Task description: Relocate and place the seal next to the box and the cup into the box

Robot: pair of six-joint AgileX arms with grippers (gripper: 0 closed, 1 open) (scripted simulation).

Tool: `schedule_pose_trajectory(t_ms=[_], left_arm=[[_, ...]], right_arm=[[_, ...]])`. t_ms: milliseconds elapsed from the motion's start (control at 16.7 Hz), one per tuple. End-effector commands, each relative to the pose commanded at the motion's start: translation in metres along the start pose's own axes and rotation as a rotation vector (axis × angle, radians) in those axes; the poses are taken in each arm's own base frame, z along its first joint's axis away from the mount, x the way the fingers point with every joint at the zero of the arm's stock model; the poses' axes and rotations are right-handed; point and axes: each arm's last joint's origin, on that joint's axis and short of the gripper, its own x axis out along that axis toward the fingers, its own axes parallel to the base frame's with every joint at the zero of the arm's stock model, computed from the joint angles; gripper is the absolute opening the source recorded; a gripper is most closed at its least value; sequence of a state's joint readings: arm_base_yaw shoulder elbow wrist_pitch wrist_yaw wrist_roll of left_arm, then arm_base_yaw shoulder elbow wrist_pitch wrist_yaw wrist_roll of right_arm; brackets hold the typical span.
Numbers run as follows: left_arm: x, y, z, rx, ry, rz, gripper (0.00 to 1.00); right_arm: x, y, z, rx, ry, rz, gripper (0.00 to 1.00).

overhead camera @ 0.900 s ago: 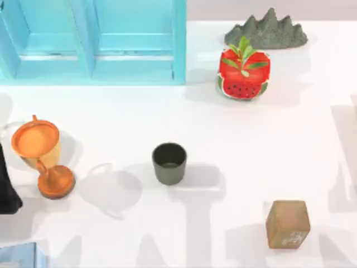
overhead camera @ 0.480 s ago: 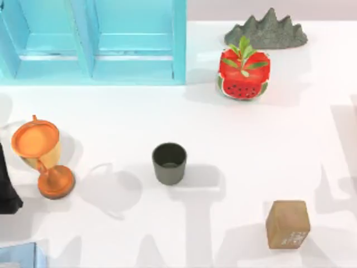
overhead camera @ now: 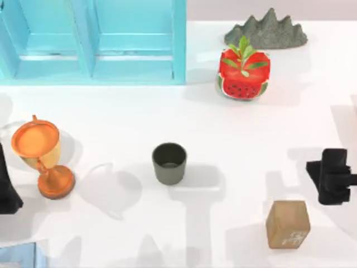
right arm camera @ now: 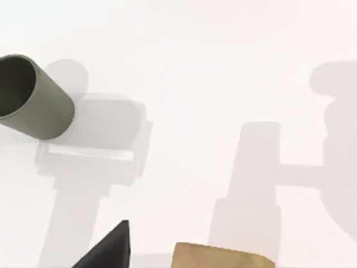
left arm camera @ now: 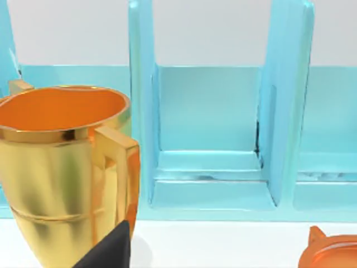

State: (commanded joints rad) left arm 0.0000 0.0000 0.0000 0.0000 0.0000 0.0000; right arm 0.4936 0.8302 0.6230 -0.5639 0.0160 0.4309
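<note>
The tan-brown seal (overhead camera: 287,223) stands near the front right of the table, and its top edge shows in the right wrist view (right arm camera: 223,258). The dark olive-grey cup (overhead camera: 169,163) stands upright at mid-table, also seen from the right wrist (right arm camera: 30,97). The turquoise box (overhead camera: 178,42) fills the back left, and its compartments face the left wrist camera (left arm camera: 212,139). My right gripper (overhead camera: 332,176) hovers at the right edge, just behind and to the right of the seal, holding nothing. My left gripper (overhead camera: 6,192) is parked at the left edge.
An orange goblet-shaped trophy (overhead camera: 40,159) stands by the left arm and looms close in the left wrist view (left arm camera: 61,167). A watermelon-patterned plant pot (overhead camera: 243,72) and a grey rock model (overhead camera: 268,30) sit at the back right. A pale blue object (overhead camera: 19,255) lies at the front left corner.
My right gripper has come into the top view from the right edge, moving left toward the seal. The seal, cup and left arm have not moved.
</note>
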Motion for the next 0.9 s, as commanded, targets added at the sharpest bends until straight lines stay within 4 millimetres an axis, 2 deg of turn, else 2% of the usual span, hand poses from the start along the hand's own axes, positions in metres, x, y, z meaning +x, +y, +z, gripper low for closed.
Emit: schedule_pose_trajectory(t_ms=[180, 420, 660, 900], left_arm=[[0.000, 0.000, 0.000, 0.000, 0.000, 0.000, 1.00], [0.000, 0.000, 0.000, 0.000, 0.000, 0.000, 1.00], [0.000, 0.000, 0.000, 0.000, 0.000, 0.000, 1.00], [0.000, 0.000, 0.000, 0.000, 0.000, 0.000, 1.00]], right_arm=[[0.021, 0.029, 0.018, 0.032, 0.249, -0.065, 1.00], [0.059, 0.057, 0.029, 0.043, 0.532, -0.205, 1.00], [0.086, 0.065, 0.031, 0.046, 0.699, -0.319, 1.00], [0.093, 0.065, 0.035, 0.065, 0.723, -0.342, 1.00]])
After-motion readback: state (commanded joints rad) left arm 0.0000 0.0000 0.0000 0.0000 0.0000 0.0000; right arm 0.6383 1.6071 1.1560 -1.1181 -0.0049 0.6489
